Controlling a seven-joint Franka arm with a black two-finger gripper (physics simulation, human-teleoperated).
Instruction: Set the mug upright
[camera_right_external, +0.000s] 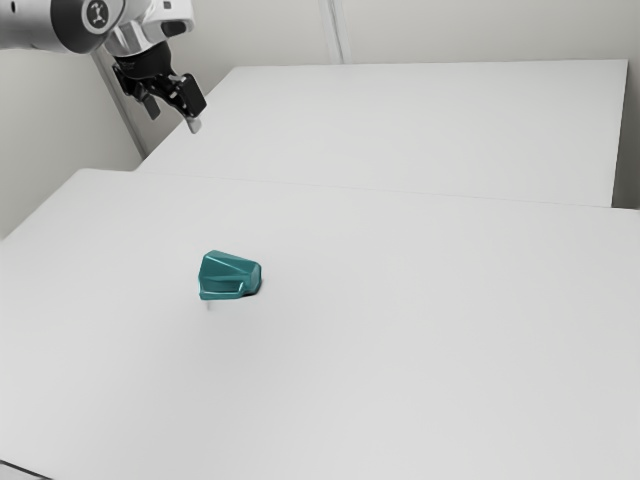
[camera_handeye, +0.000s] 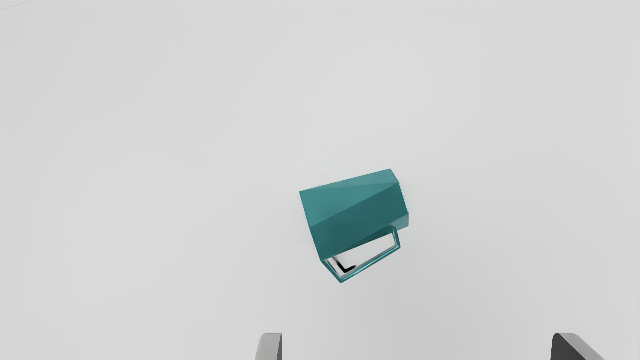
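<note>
High at the exterior view's upper left hangs my black gripper (camera_right_external: 173, 118), well above the table and apart from the mug. A teal faceted mug (camera_right_external: 229, 276) lies on its side on the white table. In the wrist view the mug (camera_handeye: 355, 212) shows its flat-sided body, with the angular handle beside it on the side toward my fingers. My gripper (camera_handeye: 417, 345) is open there, its two fingertips wide apart and nothing between them. The inside of the mug is hidden.
The white table (camera_right_external: 400, 350) stretches around the mug on all sides. Behind it stands another white surface (camera_right_external: 420, 120), with pale walls beyond. A thin dark line crosses the exterior view's lower left corner.
</note>
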